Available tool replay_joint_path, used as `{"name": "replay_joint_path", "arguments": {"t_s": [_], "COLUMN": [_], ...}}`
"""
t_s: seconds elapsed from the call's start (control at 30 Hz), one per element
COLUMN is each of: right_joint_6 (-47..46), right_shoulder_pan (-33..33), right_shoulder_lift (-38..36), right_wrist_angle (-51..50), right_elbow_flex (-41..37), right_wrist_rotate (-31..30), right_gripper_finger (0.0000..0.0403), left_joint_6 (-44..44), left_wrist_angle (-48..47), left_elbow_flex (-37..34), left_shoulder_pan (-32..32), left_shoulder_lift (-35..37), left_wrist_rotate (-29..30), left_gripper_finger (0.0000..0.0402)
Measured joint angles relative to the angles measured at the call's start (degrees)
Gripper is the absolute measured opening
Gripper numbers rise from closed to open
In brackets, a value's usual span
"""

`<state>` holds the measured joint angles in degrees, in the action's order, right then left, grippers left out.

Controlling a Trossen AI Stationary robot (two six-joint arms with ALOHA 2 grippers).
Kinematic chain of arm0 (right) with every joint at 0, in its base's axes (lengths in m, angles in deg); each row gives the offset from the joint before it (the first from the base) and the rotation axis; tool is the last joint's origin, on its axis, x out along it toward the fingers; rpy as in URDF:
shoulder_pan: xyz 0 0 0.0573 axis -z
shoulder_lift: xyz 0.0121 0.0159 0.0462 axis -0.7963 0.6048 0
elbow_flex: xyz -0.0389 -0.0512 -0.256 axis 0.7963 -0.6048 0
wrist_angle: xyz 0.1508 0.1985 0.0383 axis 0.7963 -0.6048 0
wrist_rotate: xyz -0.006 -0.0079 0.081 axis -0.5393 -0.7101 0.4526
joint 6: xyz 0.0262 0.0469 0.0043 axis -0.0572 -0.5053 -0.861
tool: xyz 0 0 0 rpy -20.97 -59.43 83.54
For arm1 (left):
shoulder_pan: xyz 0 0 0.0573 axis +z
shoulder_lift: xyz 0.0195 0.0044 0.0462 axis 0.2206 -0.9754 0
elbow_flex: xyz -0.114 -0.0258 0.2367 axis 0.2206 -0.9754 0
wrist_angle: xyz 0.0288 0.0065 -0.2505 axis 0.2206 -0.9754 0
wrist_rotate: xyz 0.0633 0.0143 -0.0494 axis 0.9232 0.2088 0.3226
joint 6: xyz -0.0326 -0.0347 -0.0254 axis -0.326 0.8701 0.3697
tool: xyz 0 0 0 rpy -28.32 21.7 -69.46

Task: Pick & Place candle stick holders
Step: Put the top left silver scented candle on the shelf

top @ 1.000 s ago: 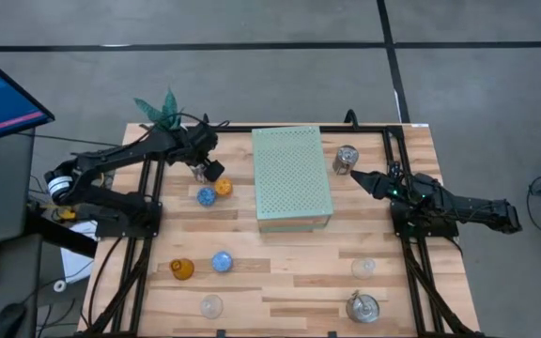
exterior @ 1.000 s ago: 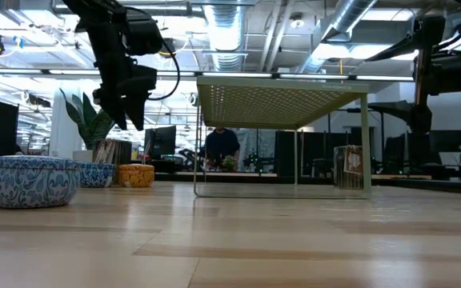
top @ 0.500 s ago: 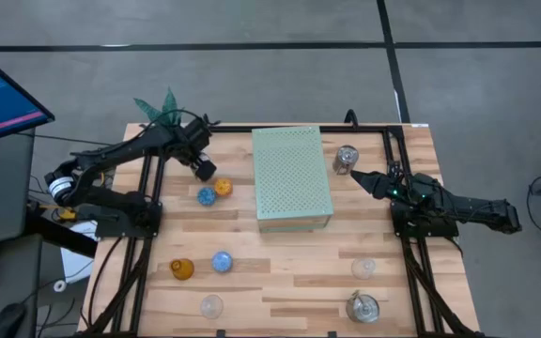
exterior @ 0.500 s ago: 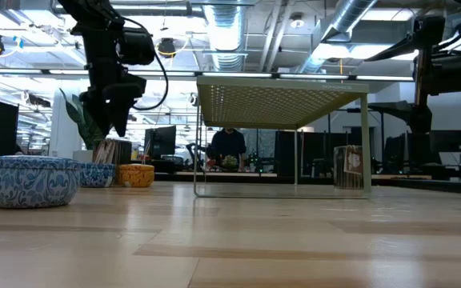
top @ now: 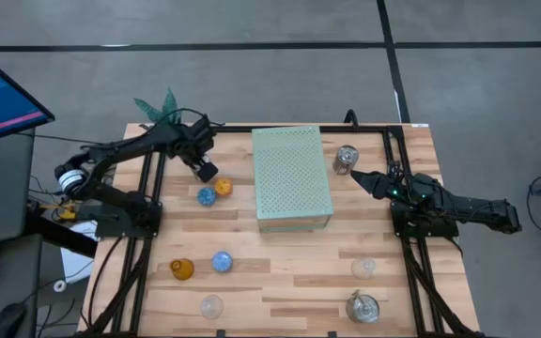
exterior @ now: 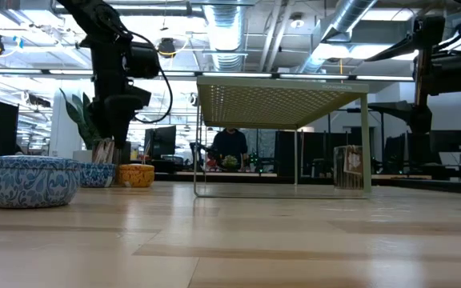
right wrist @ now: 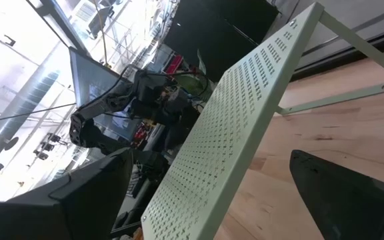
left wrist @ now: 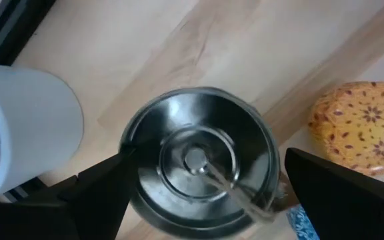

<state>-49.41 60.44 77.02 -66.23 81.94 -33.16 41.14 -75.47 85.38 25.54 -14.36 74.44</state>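
Note:
A shiny silver cup (left wrist: 199, 160) stands upright on the table between the white plant pot (left wrist: 25, 133) and the orange holder (left wrist: 362, 127). My left gripper (top: 204, 170) is open and points down over it, one finger on each side of its rim. In the low view the cup (exterior: 105, 151) shows below the gripper (exterior: 115, 128). My right gripper (top: 358, 176) is open and empty, beside a second silver cup (top: 346, 158) at the far right. A blue holder (top: 206, 195) and the orange holder (top: 223, 188) rest near the left gripper. My left gripper comes at the silver cup from above with its fingers (left wrist: 102, 190) at opposite sides of the rim (left wrist: 127, 153). Whether they touch the rim I cannot tell. The cup stands upright on the table.
The pale-green perforated block (top: 292, 176) stands mid-table on thin legs. The plant (top: 161, 110) is at the far left corner. Near the front lie an amber holder (top: 182, 269), a blue one (top: 222, 261), two clear glass ones (top: 212, 305) (top: 363, 268) and a silver cup (top: 363, 307).
My left gripper has gone down and a little toward the table's far left, coming to stand over the silver cup, which it now covers in the high view. The cup has stayed in place. My right arm has kept still.

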Motion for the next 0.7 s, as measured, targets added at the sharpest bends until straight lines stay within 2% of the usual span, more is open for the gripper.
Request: {"name": "replay_joint_path", "arguments": {"t_s": [0.17,0.47,0.7], "right_joint_6": [0.01,0.02,0.02], "right_shoulder_pan": [0.00,0.00,0.00], "right_shoulder_lift": [0.00,0.00,0.00], "right_wrist_angle": [-0.04,-0.15,-0.15], "right_elbow_flex": [0.00,0.02,0.02], "right_wrist_rotate": [-0.02,0.00,-0.02], "right_gripper_finger": [0.0395,0.0395,0.0395], "left_joint_6": [1.17,-0.48,-3.83], "left_wrist_angle": [-0.33,-0.45,-0.11], "left_elbow_flex": [0.25,2.83,2.84], "left_shoulder_pan": [-0.15,0.72,2.78], "left_shoulder_lift": [1.33,10.57,6.87], "left_wrist_rotate": [-1.01,-0.50,-2.54], "left_gripper_finger": [0.0379,0.0379,0.0390]}}
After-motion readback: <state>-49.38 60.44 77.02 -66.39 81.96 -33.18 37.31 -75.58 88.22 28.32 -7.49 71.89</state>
